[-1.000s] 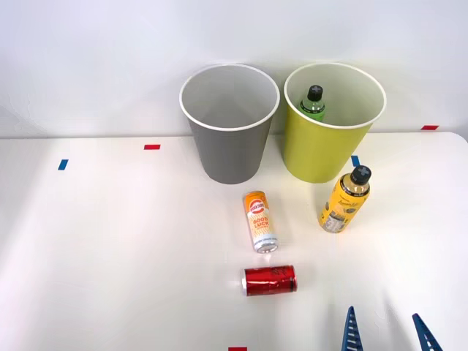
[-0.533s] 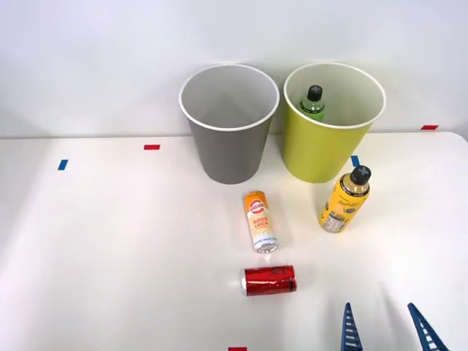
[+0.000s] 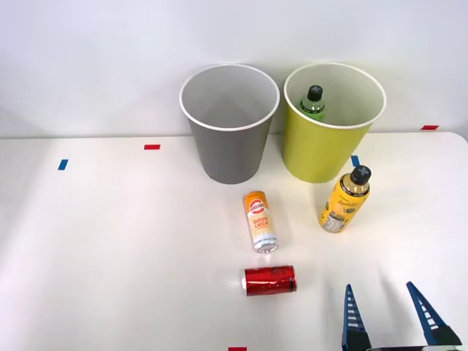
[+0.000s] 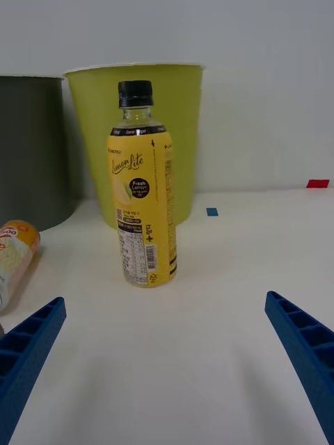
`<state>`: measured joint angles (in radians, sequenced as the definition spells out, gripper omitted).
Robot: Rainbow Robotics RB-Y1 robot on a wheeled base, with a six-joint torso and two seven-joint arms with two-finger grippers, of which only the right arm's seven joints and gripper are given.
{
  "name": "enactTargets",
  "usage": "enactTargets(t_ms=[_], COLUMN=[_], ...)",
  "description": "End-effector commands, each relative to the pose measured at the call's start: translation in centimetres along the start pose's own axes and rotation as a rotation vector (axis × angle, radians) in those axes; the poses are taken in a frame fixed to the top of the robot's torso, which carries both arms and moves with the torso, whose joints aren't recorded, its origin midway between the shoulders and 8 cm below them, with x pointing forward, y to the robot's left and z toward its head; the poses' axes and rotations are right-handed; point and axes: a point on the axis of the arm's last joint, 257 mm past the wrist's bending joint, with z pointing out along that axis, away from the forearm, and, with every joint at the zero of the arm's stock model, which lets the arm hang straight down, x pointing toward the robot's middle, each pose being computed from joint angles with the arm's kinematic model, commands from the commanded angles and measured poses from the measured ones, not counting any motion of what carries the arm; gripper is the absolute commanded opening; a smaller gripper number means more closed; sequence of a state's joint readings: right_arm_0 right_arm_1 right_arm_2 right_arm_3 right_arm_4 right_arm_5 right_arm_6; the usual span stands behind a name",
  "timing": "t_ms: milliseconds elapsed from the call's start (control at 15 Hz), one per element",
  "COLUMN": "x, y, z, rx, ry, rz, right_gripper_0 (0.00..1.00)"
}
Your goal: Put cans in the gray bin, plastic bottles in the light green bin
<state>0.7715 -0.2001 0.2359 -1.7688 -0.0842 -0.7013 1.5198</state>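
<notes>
The yellow-labelled plastic bottle [image 3: 345, 199] [image 4: 142, 186] stands upright on the white table, just in front of the light green bin [image 3: 329, 142] [image 4: 139, 125]. A green plastic bottle [image 3: 313, 102] sits inside that bin. The gray bin [image 3: 229, 131] [image 4: 31, 149] stands to its left. The orange-and-white can [image 3: 259, 221] [image 4: 14, 254] lies on its side in front of the gray bin. Nearer me lies the red can [image 3: 269, 280]. My right gripper [image 3: 391, 316] [image 4: 167, 354] is open at the table's near edge, short of the yellow bottle, nothing between its fingers.
Small red tape marks [image 3: 151, 147] and blue tape marks [image 3: 63, 164] dot the table [image 3: 110, 248]. A white wall rises right behind the bins. Open table surface lies to the left of the cans.
My right gripper has come a little further forward into view from the near edge, still open. The bottles, cans and bins have not moved.
</notes>
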Motion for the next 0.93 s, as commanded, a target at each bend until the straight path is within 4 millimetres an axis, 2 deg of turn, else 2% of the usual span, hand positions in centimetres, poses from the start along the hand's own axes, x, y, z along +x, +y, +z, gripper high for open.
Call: enactTargets(t_ms=[67,667,933], x=[-0.6,-2.0,-2.2], y=[0.5,1.6,2.1], z=[1.4,9.7,12.1], rx=[-0.011,-0.069,-0.069], ry=[-0.024,-0.048,-0.035], rz=[0.029,0.021,0.028], right_gripper_0=[1.0,1.0,1.0])
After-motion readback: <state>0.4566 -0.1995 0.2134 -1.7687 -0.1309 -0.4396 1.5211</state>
